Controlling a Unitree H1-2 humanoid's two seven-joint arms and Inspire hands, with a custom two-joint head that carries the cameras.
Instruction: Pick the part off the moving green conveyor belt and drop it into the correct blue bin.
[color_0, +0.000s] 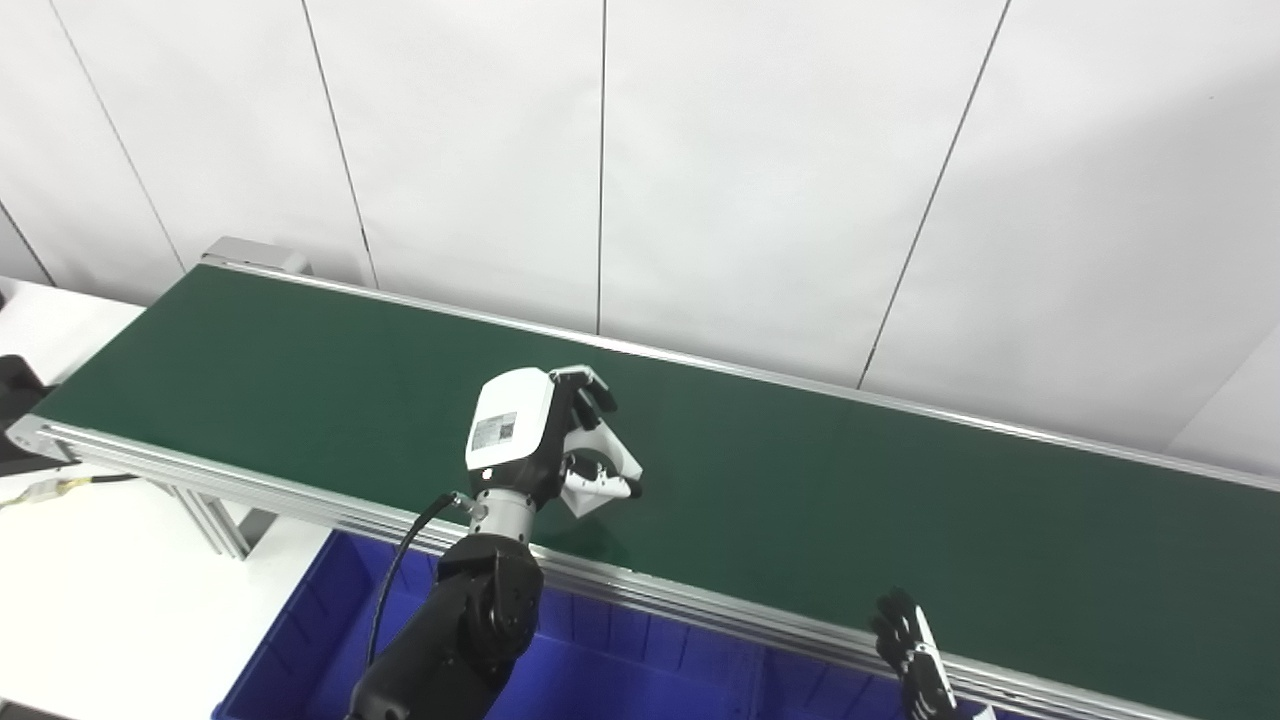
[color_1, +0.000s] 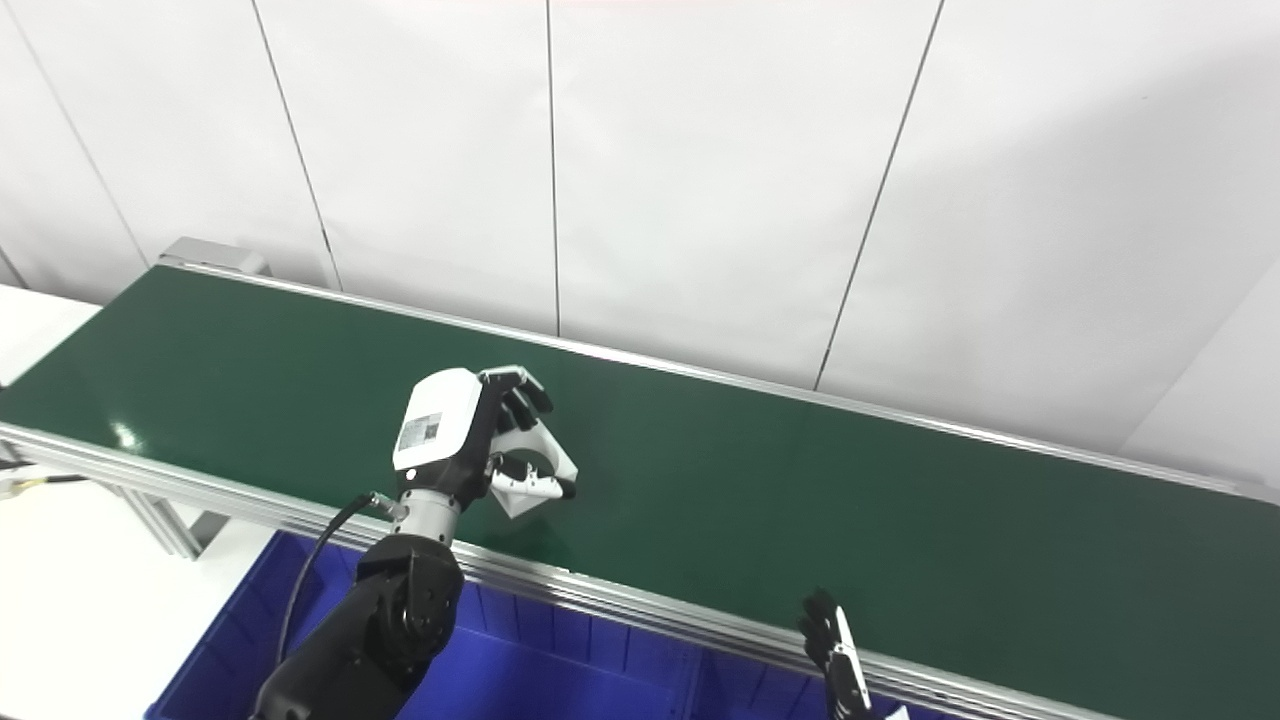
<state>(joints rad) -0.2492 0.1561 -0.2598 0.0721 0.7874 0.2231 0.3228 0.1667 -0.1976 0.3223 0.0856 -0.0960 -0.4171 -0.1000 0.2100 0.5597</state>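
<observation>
My left hand (color_0: 545, 435) is over the near half of the green conveyor belt (color_0: 850, 480), shut on a white part (color_0: 600, 470) held a little above the belt; it also shows in the right eye view (color_1: 480, 430), with the white part (color_1: 535, 470) between fingers and thumb. My right hand (color_0: 915, 660) is low at the bottom edge, just in front of the belt's near rail, fingers pointing up and slightly spread, holding nothing. A blue bin (color_0: 610, 670) lies below the belt's near rail, under the left arm.
The belt's aluminium rail (color_0: 300, 500) runs between my right hand and the belt. A white table (color_0: 90, 590) lies at the left with a cable (color_0: 60, 487) and a black object (color_0: 15, 400). A white panelled wall (color_0: 700, 170) stands behind the belt.
</observation>
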